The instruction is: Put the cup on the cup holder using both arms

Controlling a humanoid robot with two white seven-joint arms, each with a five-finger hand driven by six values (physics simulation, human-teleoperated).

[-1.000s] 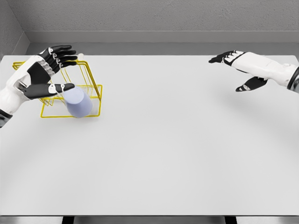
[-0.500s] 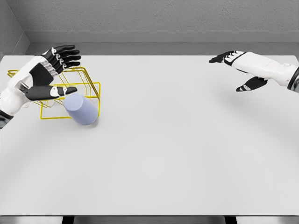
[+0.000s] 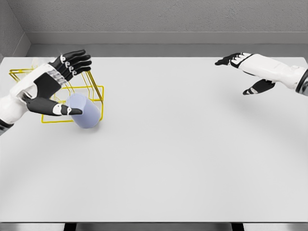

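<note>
A pale lavender cup (image 3: 85, 111) stands upside down at the front right corner of the yellow wire cup holder (image 3: 94, 90), at the table's far left. My left hand (image 3: 60, 84) is spread wide just left of the cup, its thumb in front of the cup's near side and its fingers reaching over the rack; it holds nothing. At the far right my right hand (image 3: 243, 72) hovers open above the table, well away from the cup.
The white table (image 3: 173, 154) spreads out in front and to the right of the rack. A grey wall runs along the far edge.
The cup has hardly moved. My left hand moved toward the front and right, and spread wider. The right arm stayed put.
</note>
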